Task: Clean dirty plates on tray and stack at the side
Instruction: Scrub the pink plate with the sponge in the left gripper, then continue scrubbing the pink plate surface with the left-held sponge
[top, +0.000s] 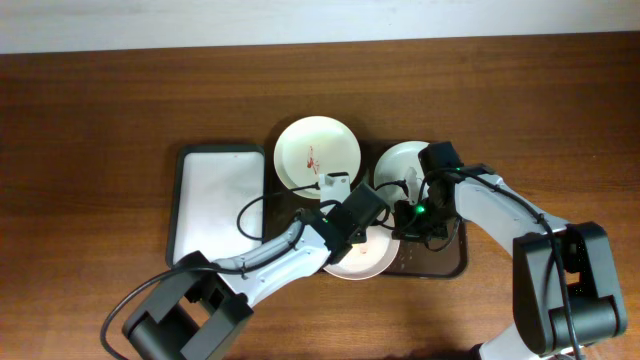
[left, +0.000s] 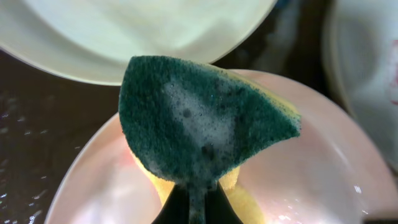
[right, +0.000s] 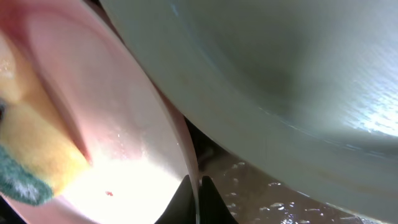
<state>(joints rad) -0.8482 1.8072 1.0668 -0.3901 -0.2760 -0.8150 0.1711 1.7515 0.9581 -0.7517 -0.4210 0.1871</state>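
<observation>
Our left arm reaches from the near-left corner to the middle of the counter (top: 100, 100). The left fingers (left: 194, 196) are clamped on a sudsy green-and-yellow sponge (left: 205, 118) over the pink-lit plate (left: 311, 180); we cannot tell if the two touch. Our right arm bends in from the opposite side, and the right fingers (right: 198, 196) pinch that plate's rim. The mint plate (top: 317, 152) lies beyond the left fingers and the white plate (top: 398, 165) beyond the right fingers. The wet dark tray (top: 445, 262) lies beneath.

A white-bottomed tray (top: 218, 205) (black-rimmed) lies on the wooden table (top: 90, 110); a green-and-yellow sponge (left: 205, 124) is foamy.
</observation>
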